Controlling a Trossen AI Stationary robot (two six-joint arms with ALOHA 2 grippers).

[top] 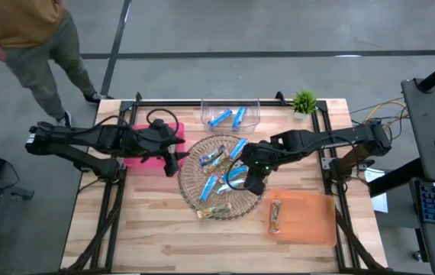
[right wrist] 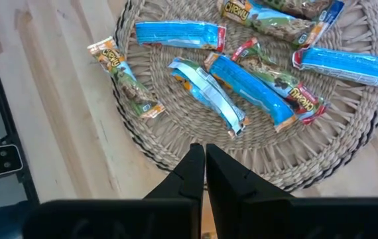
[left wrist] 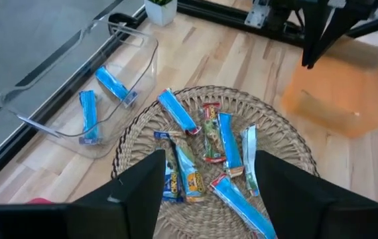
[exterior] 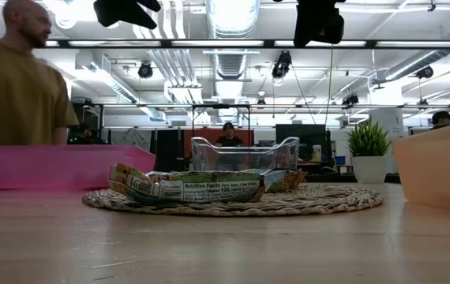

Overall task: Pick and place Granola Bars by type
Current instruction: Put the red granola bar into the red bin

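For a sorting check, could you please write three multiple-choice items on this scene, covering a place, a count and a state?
1. Where is the clear bin? A at the table's far edge B on the wicker tray C inside the orange bin
2. How many blue bars lie in the clear bin? A none B two C five
3. How do the right gripper's jaws stand? A wide open B shut C holding a bar

Answers: 1 A, it sits beyond the wicker tray. 2 B, two show through its walls. 3 B, the jaws meet with nothing between.
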